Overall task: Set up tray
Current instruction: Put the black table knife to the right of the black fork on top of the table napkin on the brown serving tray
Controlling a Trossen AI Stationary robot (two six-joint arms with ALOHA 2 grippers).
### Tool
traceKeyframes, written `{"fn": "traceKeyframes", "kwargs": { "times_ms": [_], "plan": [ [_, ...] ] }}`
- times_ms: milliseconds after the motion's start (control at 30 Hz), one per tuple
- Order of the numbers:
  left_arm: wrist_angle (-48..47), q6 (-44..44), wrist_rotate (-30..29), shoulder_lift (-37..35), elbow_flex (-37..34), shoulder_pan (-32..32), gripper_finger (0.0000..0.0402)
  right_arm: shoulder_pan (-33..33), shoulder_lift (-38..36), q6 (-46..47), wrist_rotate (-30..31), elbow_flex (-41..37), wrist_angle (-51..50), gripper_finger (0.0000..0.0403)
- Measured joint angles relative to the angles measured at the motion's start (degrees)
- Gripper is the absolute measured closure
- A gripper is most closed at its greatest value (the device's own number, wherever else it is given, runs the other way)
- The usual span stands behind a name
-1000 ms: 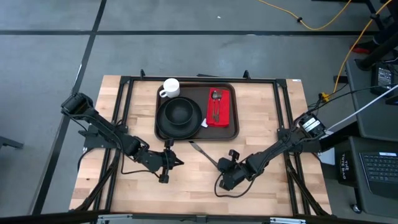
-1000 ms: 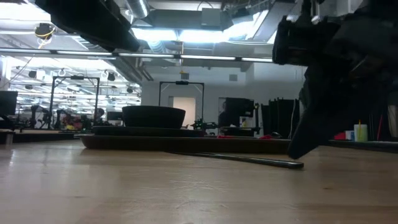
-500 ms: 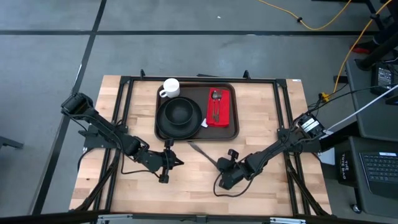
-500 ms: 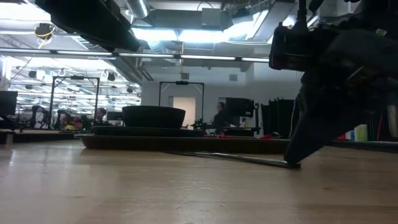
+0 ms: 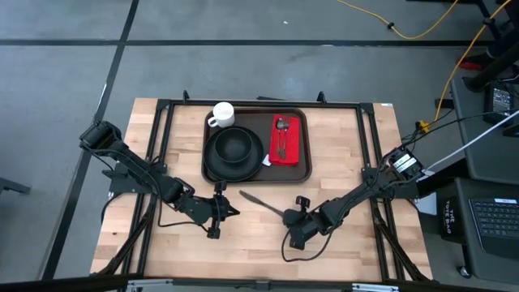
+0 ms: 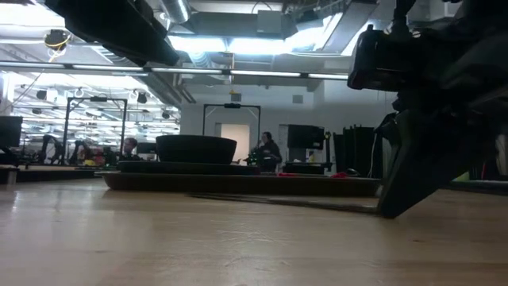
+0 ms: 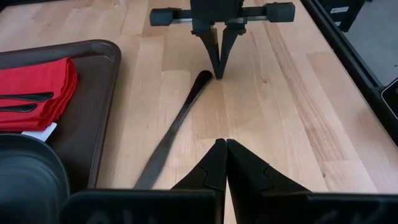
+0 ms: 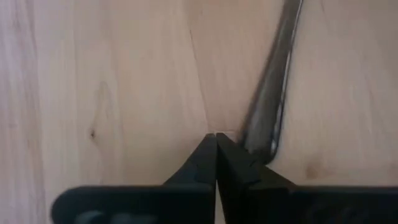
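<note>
My right gripper (image 5: 289, 217), jaws pressed shut and empty, had just nudged the slim dark metal knife (image 5: 261, 202) so it swung leftward across the pale wooden desk (image 5: 349, 170). It still lay outside the large dark brown plastic tray (image 5: 306, 172) with its raised rim. My left gripper (image 5: 234, 213) waited nearby, closed.
</note>
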Motion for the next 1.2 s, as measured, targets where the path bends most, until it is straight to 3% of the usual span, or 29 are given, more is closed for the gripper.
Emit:
{"fn": "traceKeyframes", "kwargs": {
  "times_ms": [233,567,1200],
  "plan": [
    [0.0,0.0,0.0,0.0,0.0,0.0,0.0399,0.0,-0.5,0.0,-0.8,0.0,-1.0,0.0398],
    [0.0,0.0,0.0,0.0,0.0,0.0,0.0396,0.1,-3.9,3.5,-1.6,-0.3,-10.7,0.0398],
    [-1.0,0.0,0.0,0.0,0.0,0.0,0.0397,0.0,-4.0,0.2,0.6,2.6,-8.8,0.0398]
  ]
}}
